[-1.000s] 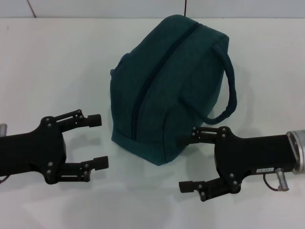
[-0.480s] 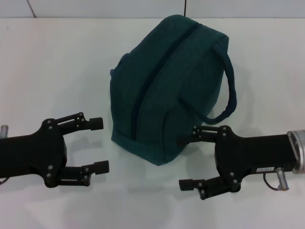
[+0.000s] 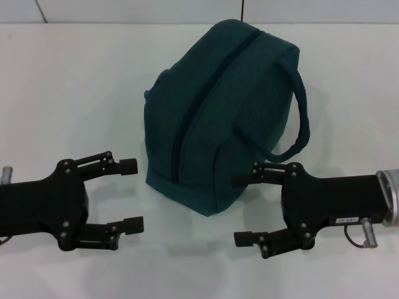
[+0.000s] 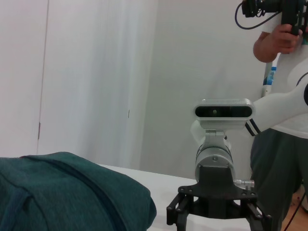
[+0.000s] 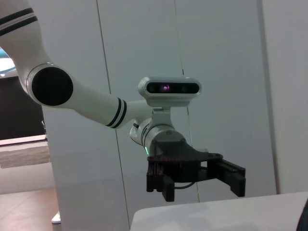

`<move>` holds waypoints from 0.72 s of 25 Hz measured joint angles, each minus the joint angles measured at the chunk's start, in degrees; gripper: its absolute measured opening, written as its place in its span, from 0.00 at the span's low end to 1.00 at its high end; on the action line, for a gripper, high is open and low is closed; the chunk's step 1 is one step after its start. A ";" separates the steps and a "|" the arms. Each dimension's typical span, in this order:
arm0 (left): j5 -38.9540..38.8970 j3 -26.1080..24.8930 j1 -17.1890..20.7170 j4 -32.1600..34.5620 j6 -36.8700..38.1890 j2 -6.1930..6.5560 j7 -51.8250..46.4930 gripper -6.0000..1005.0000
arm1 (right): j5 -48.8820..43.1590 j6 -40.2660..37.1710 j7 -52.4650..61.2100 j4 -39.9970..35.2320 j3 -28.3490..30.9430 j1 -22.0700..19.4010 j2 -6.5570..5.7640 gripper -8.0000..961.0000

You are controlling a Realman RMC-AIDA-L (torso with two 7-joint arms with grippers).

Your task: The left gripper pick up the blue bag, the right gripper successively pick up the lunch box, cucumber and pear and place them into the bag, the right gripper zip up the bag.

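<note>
Claws, left [image 3: 132, 195] and right [image 3: 242, 210], gape beside the zipped blue bag [image 3: 218, 112]; left wrist view alone shows a bystander [image 4: 284, 120].

The table [image 3: 81, 81] is white and smooth, and soft shadows lie on it. At its far edge stands a pale grey wall [image 3: 137, 9] with thin dark lines running down it.

From the left wrist view, the wall [image 4: 178, 72] behind the table is white, and flat white panels stand beside it. A person [image 4: 284, 120] in a white shirt and grey trousers stands at the side, holding a black camera [image 4: 269, 7] up high.

From the right wrist view, tall white panels [image 5: 216, 57] make the wall, with thin dark seams between them. At one side a dark opening [image 5: 19, 115] shows, with a light-coloured floor [image 5: 29, 207] below it. A corner of the white table shows low down.
</note>
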 joint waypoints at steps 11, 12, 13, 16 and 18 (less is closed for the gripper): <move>0.57 0.00 0.00 -0.06 0.04 -0.08 0.00 0.88 | 0.46 -0.07 0.03 0.03 0.01 -0.03 0.00 0.92; 0.59 0.00 0.00 -0.14 0.04 -0.10 -0.01 0.88 | 0.57 -0.11 0.02 0.05 0.01 -0.07 0.00 0.92; 0.59 0.00 0.00 -0.22 0.04 -0.13 -0.01 0.88 | 0.65 -0.16 0.03 0.07 0.00 -0.11 0.00 0.92; 0.60 0.00 0.00 -0.33 0.04 -0.13 -0.01 0.88 | 0.69 -0.20 0.02 0.11 0.00 -0.16 0.00 0.92; 0.60 0.00 0.00 -0.35 0.04 -0.13 -0.01 0.88 | 0.69 -0.22 0.01 0.11 0.00 -0.18 0.00 0.92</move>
